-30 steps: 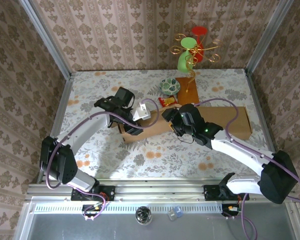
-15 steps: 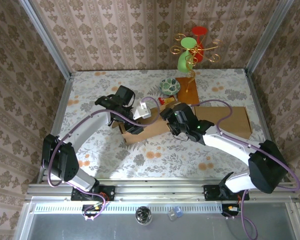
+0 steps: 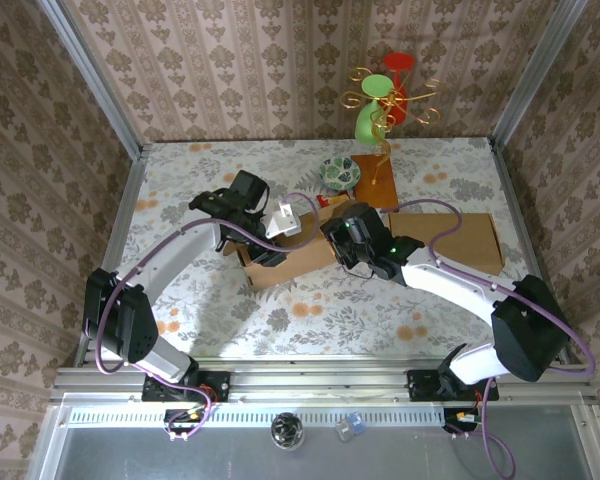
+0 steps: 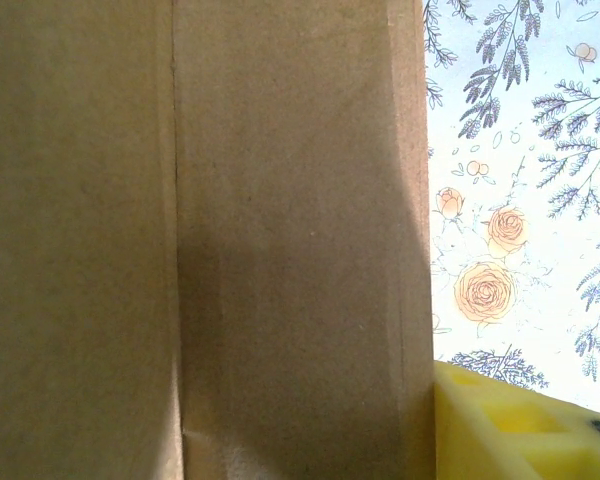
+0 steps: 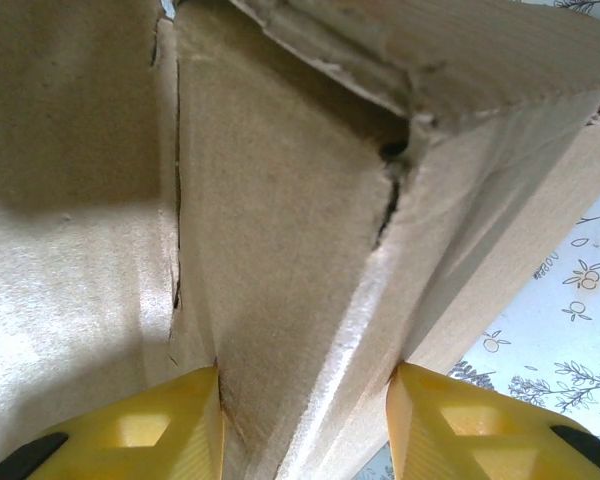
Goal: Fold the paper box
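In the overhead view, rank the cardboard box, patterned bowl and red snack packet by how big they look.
Largest: cardboard box.
Next: patterned bowl.
Smallest: red snack packet.

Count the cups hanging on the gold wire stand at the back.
2. A green cup hangs on the left side of the stand, and a red cup hangs on its right side. More could be hidden behind them.

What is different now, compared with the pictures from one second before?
The right gripper moved left and farther away, toward the paper box, and its fingers now pinch a folded corner of it. The left gripper stayed at the box's left end; the box's right end shifted.
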